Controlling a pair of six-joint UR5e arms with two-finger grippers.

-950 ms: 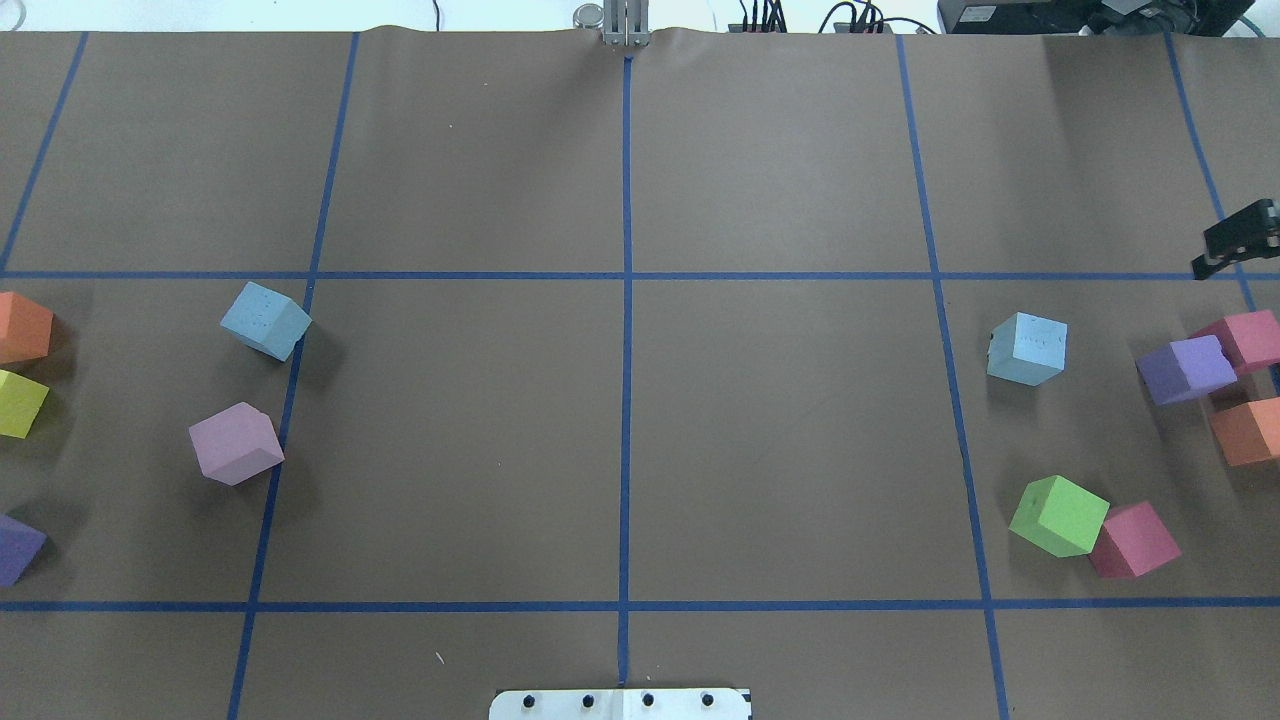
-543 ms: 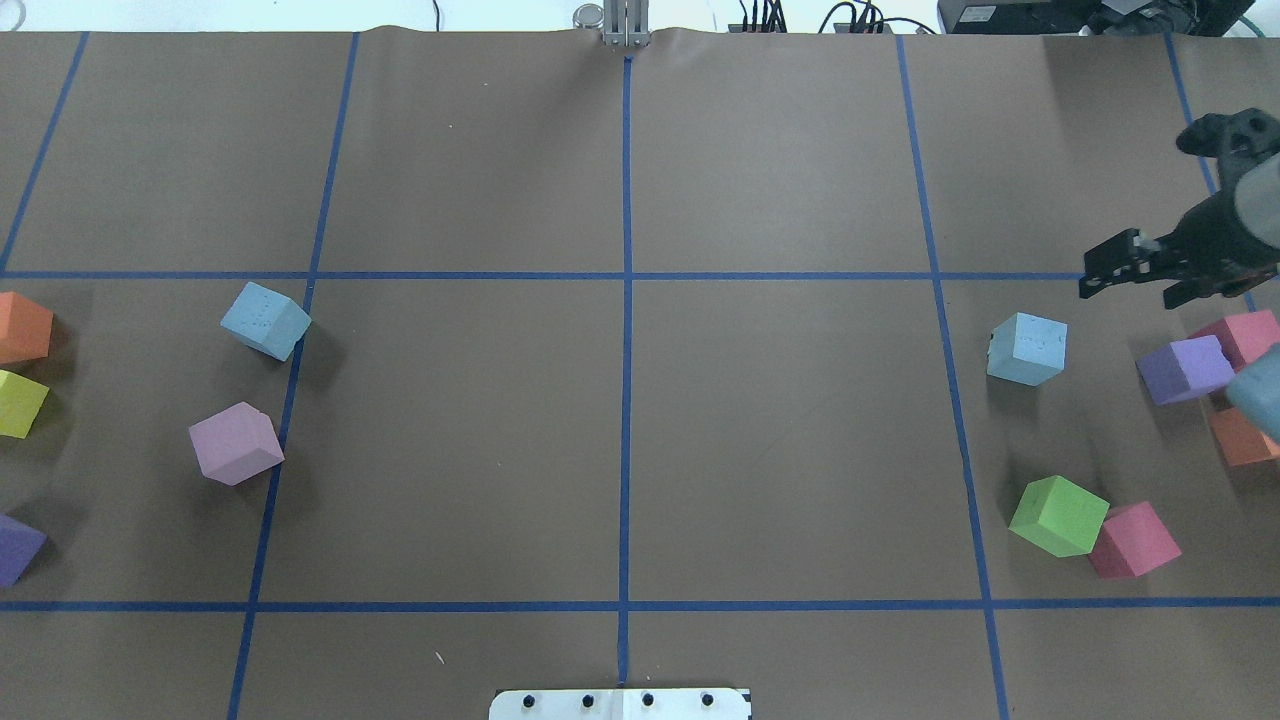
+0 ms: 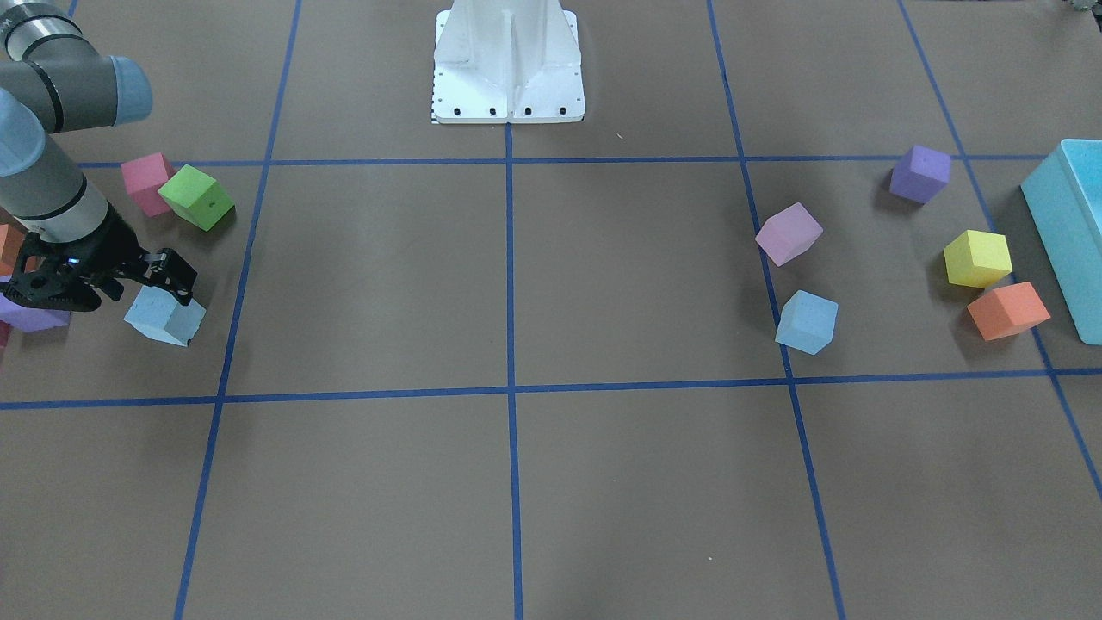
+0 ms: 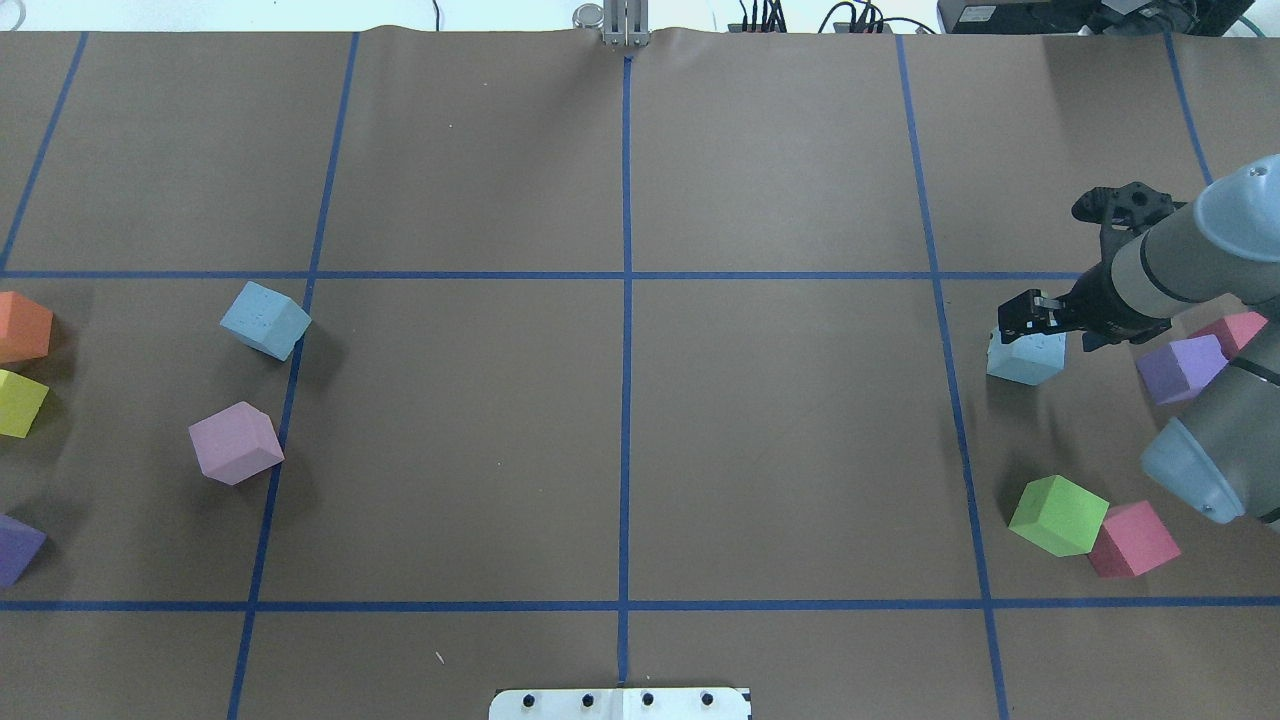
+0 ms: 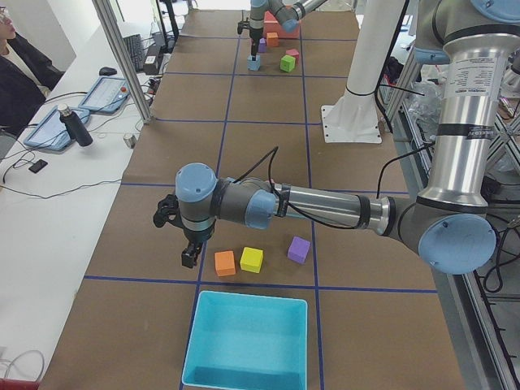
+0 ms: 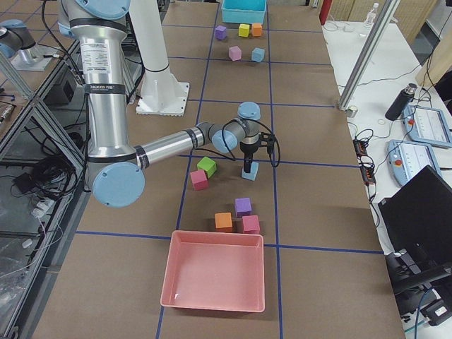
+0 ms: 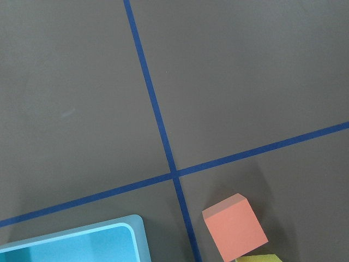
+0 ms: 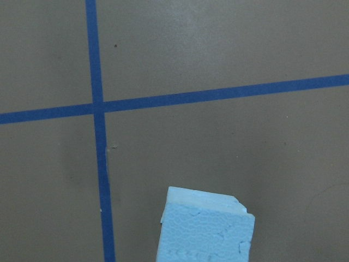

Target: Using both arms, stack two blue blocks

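Observation:
One blue block (image 4: 1027, 355) lies right of centre; it also shows in the front-facing view (image 3: 165, 316) and low in the right wrist view (image 8: 206, 229). My right gripper (image 4: 1030, 318) hovers just over its top, open and empty, also seen in the front-facing view (image 3: 176, 280). The other blue block (image 4: 265, 320) sits on the left side, untouched (image 3: 807, 322). My left gripper (image 5: 188, 258) shows only in the exterior left view, beside an orange cube (image 5: 225, 262); I cannot tell if it is open or shut.
Green (image 4: 1058, 515), pink (image 4: 1135, 540) and purple (image 4: 1180, 368) cubes lie close to the right arm. A mauve cube (image 4: 236, 443) lies near the left blue block. A teal box (image 3: 1067, 232) and a pink tray (image 6: 212, 272) stand at the table's ends.
My right arm has swept in from the right edge leftward, and its gripper now hangs over the right blue block. No block has moved.

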